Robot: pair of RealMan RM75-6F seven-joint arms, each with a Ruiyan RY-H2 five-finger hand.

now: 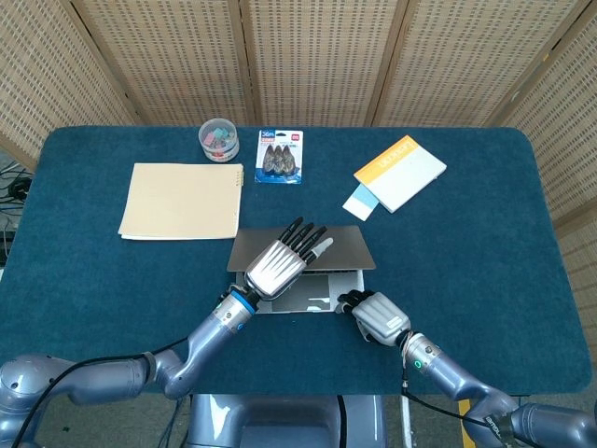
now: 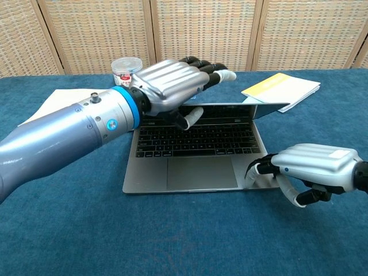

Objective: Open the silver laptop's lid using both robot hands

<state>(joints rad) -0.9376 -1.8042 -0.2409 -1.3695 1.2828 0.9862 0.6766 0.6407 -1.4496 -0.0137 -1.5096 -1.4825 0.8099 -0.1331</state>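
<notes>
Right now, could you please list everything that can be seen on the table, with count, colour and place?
laptop: one, silver, near centre, lid partly raised
folder: one, cream, left of the laptop
tub: one, clear with coloured bits, far left
blister pack: one, blue, beside the tub
booklet: one, white with yellow edge, far right
card: one, light blue, under the booklet's corner
table: one, blue cloth
left hand: lifting the lid
right hand: on the laptop's near right corner

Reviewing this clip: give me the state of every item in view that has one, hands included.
silver laptop: lid partly raised, keyboard showing
left hand: holds lid's front edge
right hand: fingers rest on base's front right corner
clip jar: lid on
manila folder: closed, flat
yellow notebook: closed
</notes>
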